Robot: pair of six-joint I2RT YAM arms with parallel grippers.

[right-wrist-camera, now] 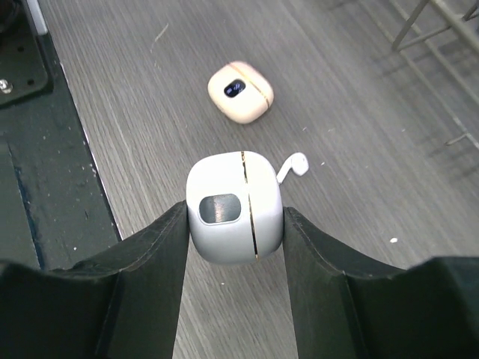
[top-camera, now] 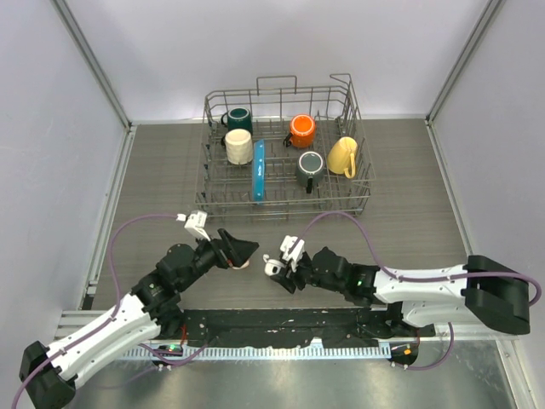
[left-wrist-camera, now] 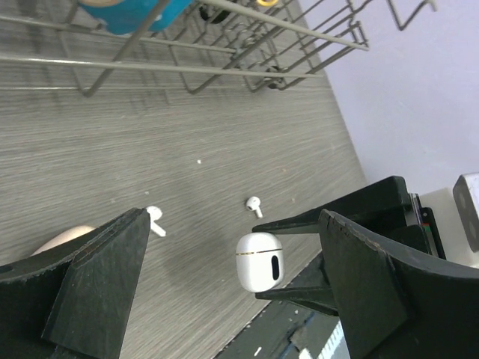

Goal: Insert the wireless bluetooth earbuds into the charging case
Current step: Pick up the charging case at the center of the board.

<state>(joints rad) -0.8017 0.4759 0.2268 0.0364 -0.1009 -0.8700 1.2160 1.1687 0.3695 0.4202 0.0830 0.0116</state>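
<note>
A white charging case, lid closed with a thin gold seam, is pinched between the fingers of my right gripper, lifted just above the table. It also shows in the top view and in the left wrist view. A pale pink-beige charging case lies closed on the table beyond it. One white earbud lies just behind the white case. The left wrist view shows two white earbuds loose on the table. My left gripper hangs wide open over them, holding nothing.
A wire dish rack stands at the back with several mugs and a blue item in it. The black base plate runs along the table's near edge, close to both grippers.
</note>
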